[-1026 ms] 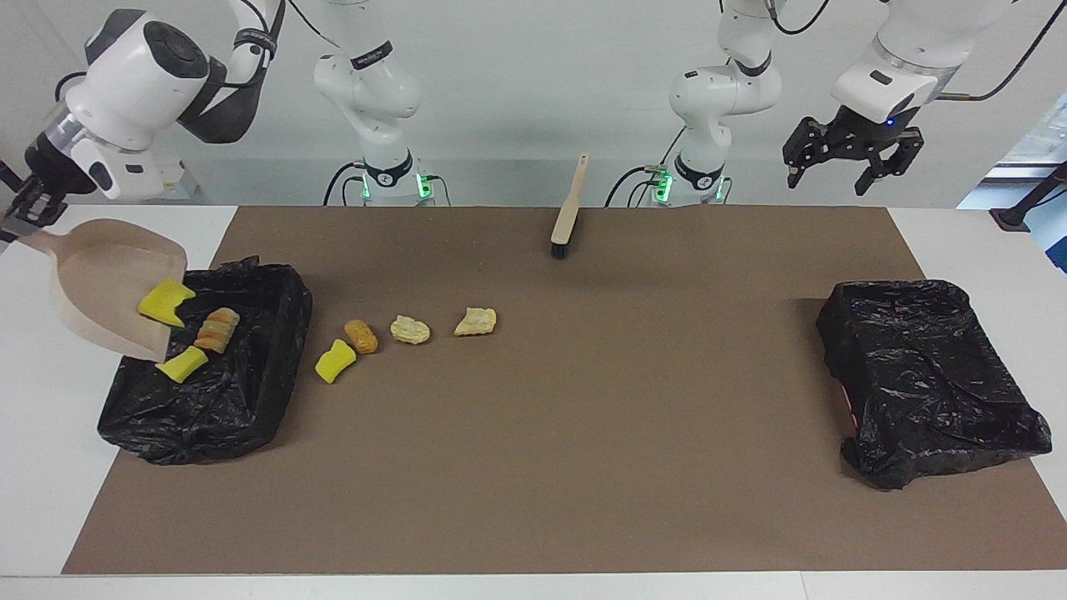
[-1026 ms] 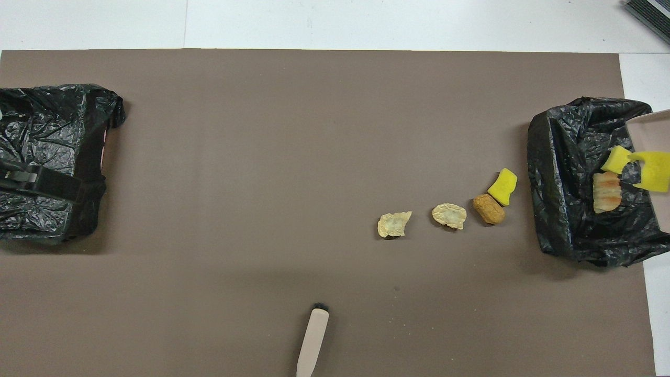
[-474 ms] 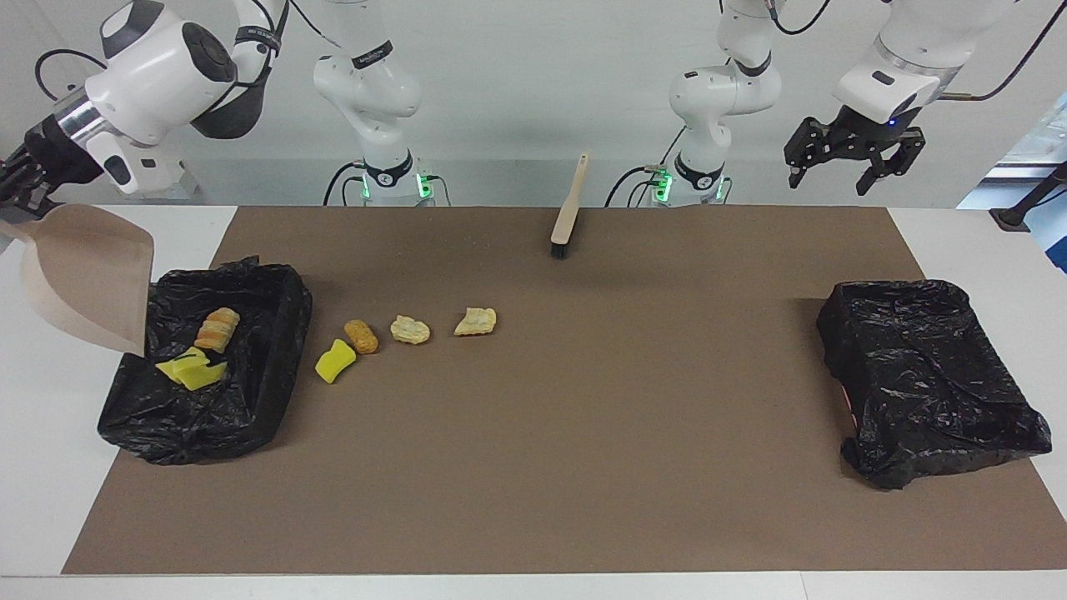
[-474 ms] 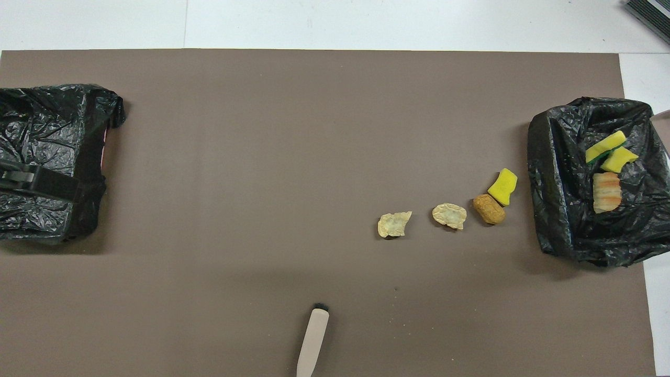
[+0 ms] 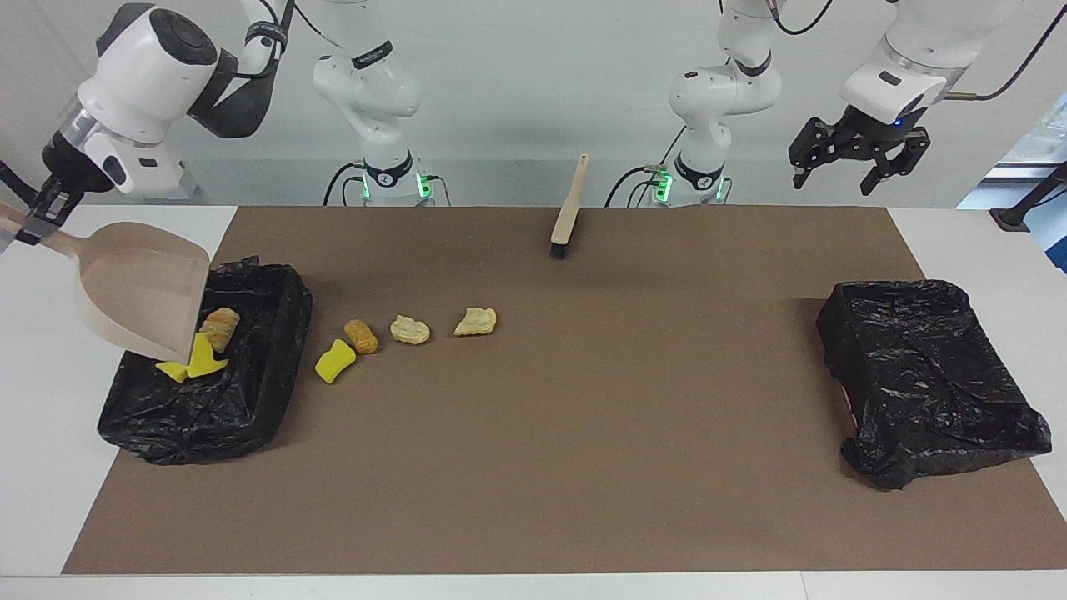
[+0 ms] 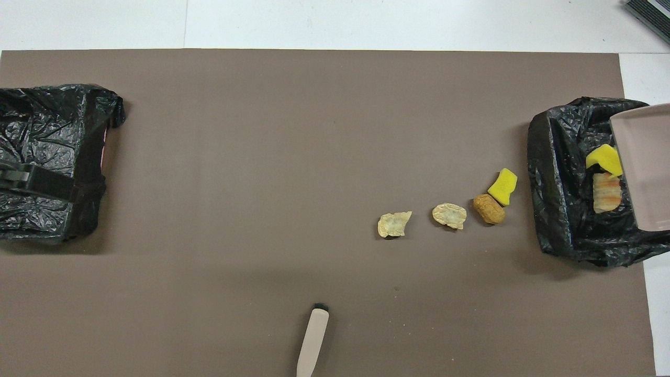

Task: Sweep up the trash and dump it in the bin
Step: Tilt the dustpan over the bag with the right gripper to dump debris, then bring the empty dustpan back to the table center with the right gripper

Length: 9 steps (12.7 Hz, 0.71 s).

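Dustpan (image 5: pixel 137 287) is back down over the bin (image 5: pixel 250 400) after tipping; pan now empty. Right gripper (image 5: pixel 37 218) clamped on its handle. Left gripper (image 5: pixel 859 154) waits open, over the table's edge. Three trash pieces (image 5: pixel 200 350) binned, four (image 5: pixel 367 337) left beside it. Overhead hides my right gripper; facing shows it.

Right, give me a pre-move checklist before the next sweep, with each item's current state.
1. Right gripper shut on the dustpan's handle: ok.
2. Dustpan emptied over the bin at the right arm's end: ok, nothing visible in the pan.
3. Dumped pieces inside that bin: ok, yellow sponge chunks and bread lump lie in it.
4. Mat cleared of trash: not ok, four loose pieces lie beside the bin.
5. Brush in hand: not ok, it lies unheld.
6. Left gripper open and raised: ok.
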### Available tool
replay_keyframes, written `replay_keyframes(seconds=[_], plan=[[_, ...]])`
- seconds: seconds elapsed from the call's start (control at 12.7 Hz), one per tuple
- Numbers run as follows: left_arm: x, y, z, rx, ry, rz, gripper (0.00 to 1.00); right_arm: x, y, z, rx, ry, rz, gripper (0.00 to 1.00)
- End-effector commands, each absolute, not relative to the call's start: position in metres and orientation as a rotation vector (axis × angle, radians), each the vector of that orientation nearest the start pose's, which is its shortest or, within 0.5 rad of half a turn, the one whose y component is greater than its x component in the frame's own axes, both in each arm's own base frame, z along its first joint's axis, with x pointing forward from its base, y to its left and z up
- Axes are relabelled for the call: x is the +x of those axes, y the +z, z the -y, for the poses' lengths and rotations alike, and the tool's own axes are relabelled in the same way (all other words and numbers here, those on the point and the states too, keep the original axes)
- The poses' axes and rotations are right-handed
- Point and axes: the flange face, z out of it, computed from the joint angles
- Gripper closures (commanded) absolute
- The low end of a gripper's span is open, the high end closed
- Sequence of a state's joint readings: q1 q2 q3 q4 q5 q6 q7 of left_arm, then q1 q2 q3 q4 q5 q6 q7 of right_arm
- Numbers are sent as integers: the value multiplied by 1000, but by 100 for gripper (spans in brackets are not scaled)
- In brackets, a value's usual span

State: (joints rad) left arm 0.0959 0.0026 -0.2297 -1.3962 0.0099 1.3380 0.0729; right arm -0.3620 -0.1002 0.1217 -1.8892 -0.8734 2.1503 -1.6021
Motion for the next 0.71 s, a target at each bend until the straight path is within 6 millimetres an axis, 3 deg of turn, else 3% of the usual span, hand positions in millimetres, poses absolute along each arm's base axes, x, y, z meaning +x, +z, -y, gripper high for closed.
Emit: replay_keyframes(seconds=[0.0,0.16,0.47,0.63], plan=[[518,687,65,-3121,102,-313,0,538,587,156,1693,-424,-1892,100],[518,687,65,-3121,104,-313,0,530,576,148,1870,-352,-1937,100],[519,687,65,-3121,97,-313,0,533,561,70,1991,-190,-2132,100],[519,687,65,-3121,97,-313,0,545,539,27,2062,-91,-2187,100]])
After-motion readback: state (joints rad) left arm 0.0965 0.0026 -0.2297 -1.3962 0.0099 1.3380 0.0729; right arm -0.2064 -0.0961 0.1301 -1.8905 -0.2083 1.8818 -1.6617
